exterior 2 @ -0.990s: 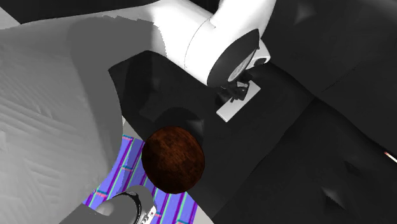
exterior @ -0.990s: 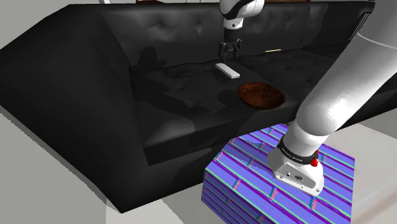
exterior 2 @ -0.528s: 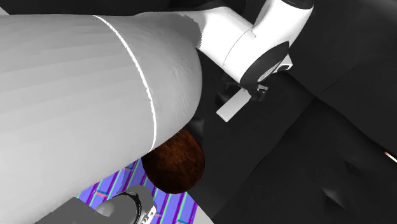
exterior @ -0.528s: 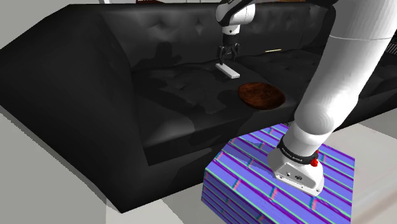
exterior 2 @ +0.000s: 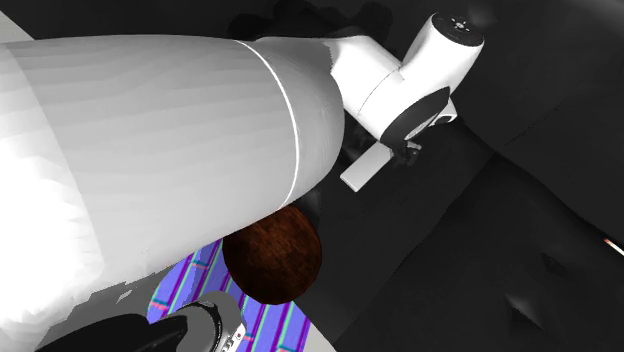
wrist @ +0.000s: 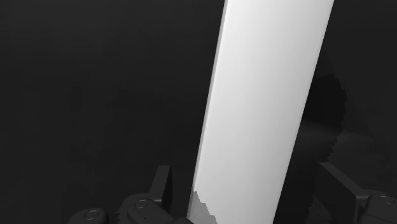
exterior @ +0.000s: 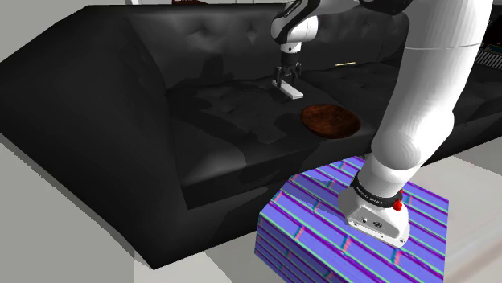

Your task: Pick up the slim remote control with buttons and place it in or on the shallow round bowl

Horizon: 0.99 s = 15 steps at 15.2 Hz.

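Observation:
The slim remote (exterior: 291,90) is a plain white slab lying flat on the black sofa seat. In the second exterior view the remote (exterior 2: 363,173) sticks out from under the hand. My gripper (exterior: 286,78) points straight down over its far end, close to the cushion, and is open. In the wrist view the remote (wrist: 261,108) runs between my fingers (wrist: 163,185), with a gap on each side and no contact. The shallow round bowl (exterior: 329,120), dark brown, sits on the seat just toward the stand from the remote. The same bowl (exterior 2: 272,250) lies near the sofa's front edge.
The black tufted sofa (exterior: 121,104) has a high backrest behind the remote and a thick armrest at the shoulder view's left. My stand (exterior: 346,233), a purple striped box, is against the sofa front. The arm's big white link (exterior 2: 150,170) blocks much of the second exterior view.
The open gripper has come down from above the remote to straddle its far end. The arm's thick link has swung across the second exterior view. Remote and bowl have not moved.

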Motion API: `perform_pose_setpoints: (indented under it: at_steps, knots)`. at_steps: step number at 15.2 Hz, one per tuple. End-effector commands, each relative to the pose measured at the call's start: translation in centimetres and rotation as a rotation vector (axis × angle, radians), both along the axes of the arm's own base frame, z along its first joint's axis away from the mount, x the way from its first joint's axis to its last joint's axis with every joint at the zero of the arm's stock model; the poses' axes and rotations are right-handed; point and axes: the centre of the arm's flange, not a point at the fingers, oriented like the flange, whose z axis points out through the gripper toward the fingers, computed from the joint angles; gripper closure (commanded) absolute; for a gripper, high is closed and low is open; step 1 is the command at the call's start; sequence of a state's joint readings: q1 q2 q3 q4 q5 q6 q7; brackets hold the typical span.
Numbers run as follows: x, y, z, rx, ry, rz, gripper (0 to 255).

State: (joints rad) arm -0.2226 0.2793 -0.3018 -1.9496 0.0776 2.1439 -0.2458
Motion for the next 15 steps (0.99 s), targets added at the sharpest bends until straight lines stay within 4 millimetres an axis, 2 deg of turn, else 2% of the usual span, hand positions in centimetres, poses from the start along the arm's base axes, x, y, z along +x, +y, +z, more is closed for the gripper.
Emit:
perform_pose_setpoints:
  at_steps: [1, 8, 9, 15]
  knots:
    - [-0.12, -0.06, -0.76, 0.000, 0.000, 0.000, 0]
    - [-0.12, -0.06, -0.76, 0.000, 0.000, 0.000, 0]
    - [-0.12, -0.06, -0.76, 0.000, 0.000, 0.000, 255]
    - [-0.12, -0.06, -0.76, 0.000, 0.000, 0.000, 255]
